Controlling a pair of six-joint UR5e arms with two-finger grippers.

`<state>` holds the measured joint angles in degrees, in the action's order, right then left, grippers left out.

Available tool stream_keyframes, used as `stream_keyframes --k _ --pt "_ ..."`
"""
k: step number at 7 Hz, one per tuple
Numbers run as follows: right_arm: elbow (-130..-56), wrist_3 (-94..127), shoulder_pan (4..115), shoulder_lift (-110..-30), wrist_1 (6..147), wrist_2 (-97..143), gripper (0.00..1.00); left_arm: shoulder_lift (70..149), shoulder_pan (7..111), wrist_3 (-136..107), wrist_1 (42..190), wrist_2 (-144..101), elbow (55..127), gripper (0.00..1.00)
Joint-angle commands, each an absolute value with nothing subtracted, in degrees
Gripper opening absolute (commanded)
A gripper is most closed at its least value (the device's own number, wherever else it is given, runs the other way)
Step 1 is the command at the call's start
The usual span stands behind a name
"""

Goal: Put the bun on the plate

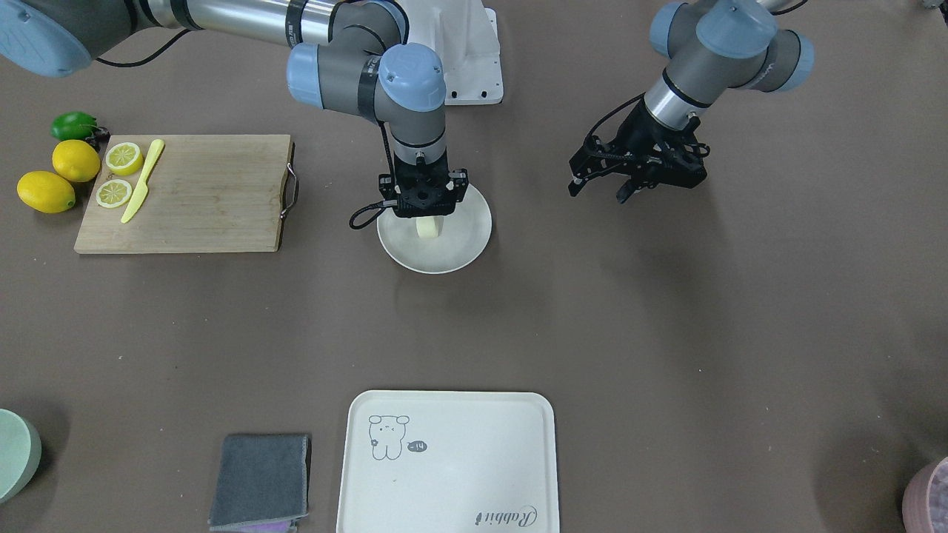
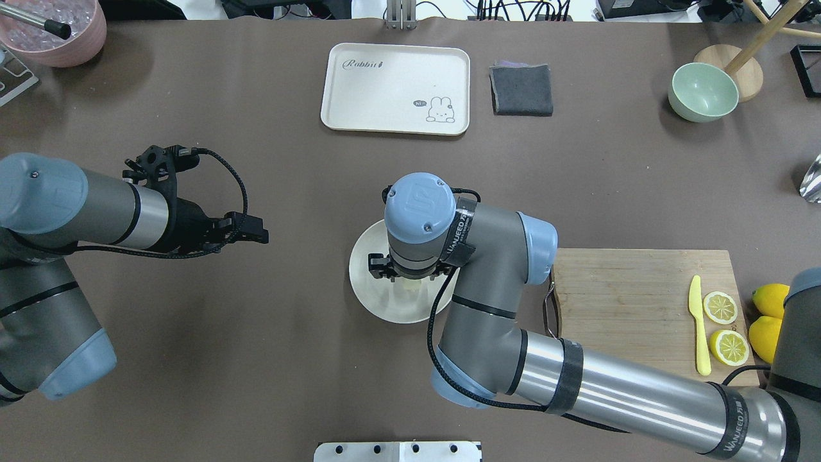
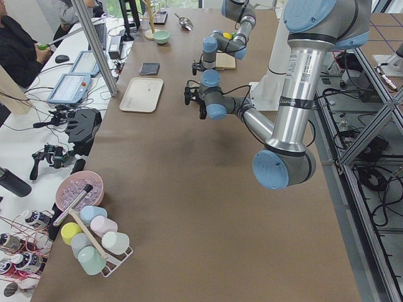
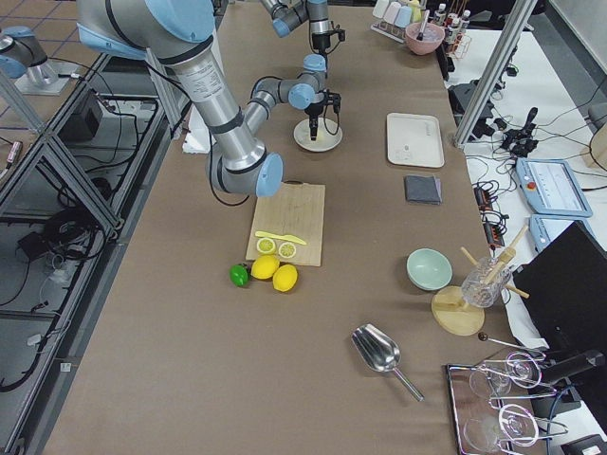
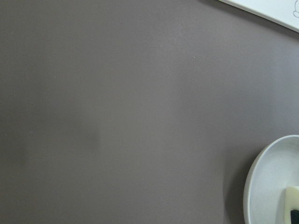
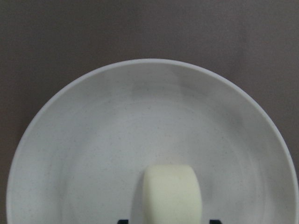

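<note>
Straddling a pale cream rounded bun [image 6: 171, 193], right end effector [image 1: 427, 216] stands narrowly parted, well inside round off-white plate [image 6: 56, 140]'s rim.

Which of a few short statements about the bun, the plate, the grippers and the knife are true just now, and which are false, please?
1. The bun lies inside the rim of the plate. True.
2. The left gripper holds the bun. False: it is empty and hangs over bare table, away from the plate.
3. The right gripper is directly over the plate. True.
4. The yellow knife lies on the tray. False: it lies on the cutting board, beside the lemon slices.
</note>
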<state>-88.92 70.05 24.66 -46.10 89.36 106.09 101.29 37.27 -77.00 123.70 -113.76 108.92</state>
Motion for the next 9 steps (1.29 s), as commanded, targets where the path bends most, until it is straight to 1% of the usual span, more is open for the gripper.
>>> stream_keyframes --k 1,2,3,4,5,6,7,8,9 --pt "-99.16 68.83 28.36 -52.60 91.65 108.09 1.00 100.64 40.75 -76.64 123.40 -117.04 109.07 0.98" --pt "-106.97 64.29 32.48 -59.17 93.93 111.85 1.00 98.02 45.74 -72.64 123.40 -120.64 109.42 0.98" --pt "-110.70 59.72 37.39 -65.24 94.13 113.80 1.00 93.56 49.45 -65.46 123.40 -123.28 109.86 0.98" --pt "-111.26 49.41 43.44 -70.26 94.30 116.78 1.00 89.25 53.66 -55.65 123.31 -126.44 109.08 0.98" --pt "-111.44 38.61 51.42 -76.92 93.70 120.03 1.00 83.90 58.40 -44.41 123.22 -129.52 108.38 0.98" --pt "-110.49 24.14 60.29 -82.73 93.87 122.84 1.00 81.15 65.58 -32.12 123.22 -134.86 104.89 0.98" --pt "-107.61 11.55 67.60 -86.79 94.04 124.61 1.00 79.21 70.96 -21.03 122.96 -137.43 100.85 0.98" --pt "-103.58 1.59 73.50 -89.36 93.78 125.06 1.00 78.93 74.67 -15.18 122.00 -138.77 97.59 0.98" --pt "-99.36 -7.21 78.52 -91.04 93.69 125.07 1.00 79.01 75.92 -14.51 119.90 -139.13 96.51 0.98"
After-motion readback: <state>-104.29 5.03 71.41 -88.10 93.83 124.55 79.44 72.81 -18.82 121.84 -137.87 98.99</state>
